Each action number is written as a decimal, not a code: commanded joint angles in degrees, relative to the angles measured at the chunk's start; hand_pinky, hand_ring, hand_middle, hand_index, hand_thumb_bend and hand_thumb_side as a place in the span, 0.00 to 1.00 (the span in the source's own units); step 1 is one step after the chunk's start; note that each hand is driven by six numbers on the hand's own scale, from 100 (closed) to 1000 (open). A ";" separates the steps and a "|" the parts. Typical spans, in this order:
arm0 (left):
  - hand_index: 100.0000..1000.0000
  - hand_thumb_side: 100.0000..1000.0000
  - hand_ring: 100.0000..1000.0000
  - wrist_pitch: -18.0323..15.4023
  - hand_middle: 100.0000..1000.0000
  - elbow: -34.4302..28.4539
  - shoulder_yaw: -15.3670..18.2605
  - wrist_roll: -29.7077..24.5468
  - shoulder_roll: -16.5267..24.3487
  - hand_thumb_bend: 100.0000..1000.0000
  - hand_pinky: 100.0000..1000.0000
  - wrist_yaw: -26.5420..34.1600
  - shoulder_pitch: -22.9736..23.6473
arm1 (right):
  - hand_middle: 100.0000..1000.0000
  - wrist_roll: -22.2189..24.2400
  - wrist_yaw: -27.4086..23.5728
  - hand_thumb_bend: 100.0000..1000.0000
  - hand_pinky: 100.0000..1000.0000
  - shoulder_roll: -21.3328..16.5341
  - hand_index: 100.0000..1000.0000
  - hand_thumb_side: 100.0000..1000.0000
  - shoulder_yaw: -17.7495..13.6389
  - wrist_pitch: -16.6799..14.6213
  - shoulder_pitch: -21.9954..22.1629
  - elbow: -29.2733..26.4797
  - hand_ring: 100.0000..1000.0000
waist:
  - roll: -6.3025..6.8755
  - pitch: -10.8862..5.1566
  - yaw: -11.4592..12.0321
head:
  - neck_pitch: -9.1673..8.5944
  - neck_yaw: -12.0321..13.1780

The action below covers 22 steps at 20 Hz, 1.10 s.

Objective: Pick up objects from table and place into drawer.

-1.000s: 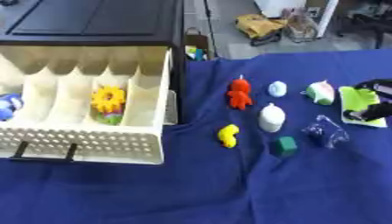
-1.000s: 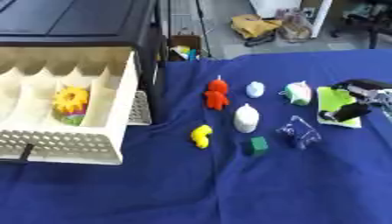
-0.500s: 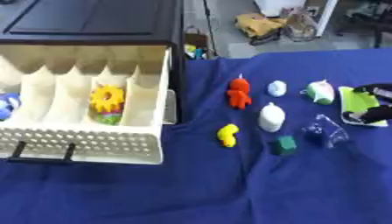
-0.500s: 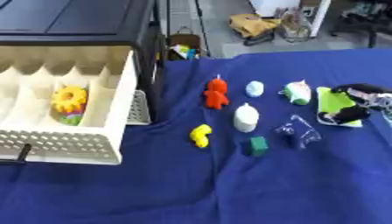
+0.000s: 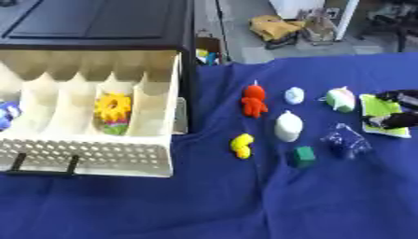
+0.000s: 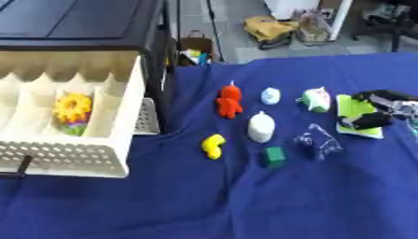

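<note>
Seven small things lie on the blue cloth [image 5: 204,196] to the right of your open drawer [image 5: 90,154], all still where they were a second ago. The right hand [image 6: 377,112], black and silvery, comes in at three o'clock and has its fingers spread on the lime pad [image 6: 357,115], a flat sheet whose long axis runs twelve to six. It has hardly moved since the last second; the thumb looks slightly lower on the pad. Your left hand shows nowhere.

At ten o'clock from the pad sits a rounded white-and-green toy [image 6: 315,100]. At seven o'clock from the pad is a clear crinkled bag [image 6: 318,142]. The white bottle [image 6: 261,126] stands upright at the middle of the group, with the red figure [image 6: 229,101] at eleven o'clock from it, head toward twelve. A pale blue lump [image 6: 270,95] lies at one o'clock from the bottle, a green cube [image 6: 274,156] at six, and a curved yellow piece [image 6: 213,145] at eight, long axis roughly twelve to six.

The drawer is cream plastic with a perforated front and ribbed dividers; a yellow flower toy [image 5: 112,108] rests in its right-hand slot but one, a blue-and-white thing [image 5: 6,115] at the far left.
</note>
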 commanded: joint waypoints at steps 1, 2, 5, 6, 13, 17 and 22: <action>0.77 0.96 0.64 0.11 0.53 -0.74 0.22 0.09 0.96 0.09 0.38 -0.14 -0.24 | 0.93 -0.96 -2.32 0.33 0.94 -3.49 1.00 0.54 -0.94 0.81 -0.09 -4.38 1.00 | -0.17 -1.05 -0.17 | -0.42 0.22; 0.77 0.96 0.64 0.13 0.53 -0.74 0.22 0.10 0.99 0.09 0.38 -0.15 -0.24 | 0.92 -1.01 -2.91 0.33 0.94 -3.90 1.00 0.55 -0.99 1.21 0.27 -5.66 1.00 | -0.18 -1.07 -0.22 | -0.40 0.22; 0.77 0.96 0.64 0.15 0.53 -0.74 0.22 0.10 1.05 0.09 0.38 -0.13 -0.25 | 0.92 -0.90 -4.29 0.33 0.94 -4.74 1.00 0.54 -1.02 2.46 1.46 -8.27 1.00 | -0.19 -1.11 -0.39 | -0.45 0.20; 0.77 0.96 0.64 0.16 0.53 -0.74 0.22 0.09 1.06 0.09 0.38 -0.12 -0.26 | 0.92 -0.90 -4.71 0.33 0.94 -4.91 1.00 0.55 -1.05 2.75 1.87 -8.91 1.00 | -0.18 -1.10 -0.41 | -0.49 0.22; 0.77 0.96 0.64 0.14 0.53 -0.74 0.21 -0.01 1.02 0.09 0.38 -0.08 -0.32 | 0.92 -1.12 -5.61 0.34 0.94 -5.45 1.00 0.54 -0.94 3.56 4.02 -11.27 1.00 | -0.14 -0.99 -0.31 | -0.43 0.18; 0.77 0.96 0.64 0.13 0.53 -0.74 0.20 -0.07 0.96 0.09 0.38 -0.05 -0.46 | 0.92 -0.93 -5.85 0.34 0.94 -5.09 1.00 0.53 -0.90 3.63 5.41 -11.17 1.00 | -0.10 -0.81 -0.17 | -0.54 0.19; 0.77 0.96 0.65 0.15 0.53 -0.74 0.19 -0.12 0.93 0.09 0.38 0.01 -0.58 | 0.92 -0.85 -7.06 0.34 0.94 -4.52 1.00 0.52 -1.06 3.11 7.25 -11.15 1.00 | -0.14 -0.67 -0.02 | -0.61 0.24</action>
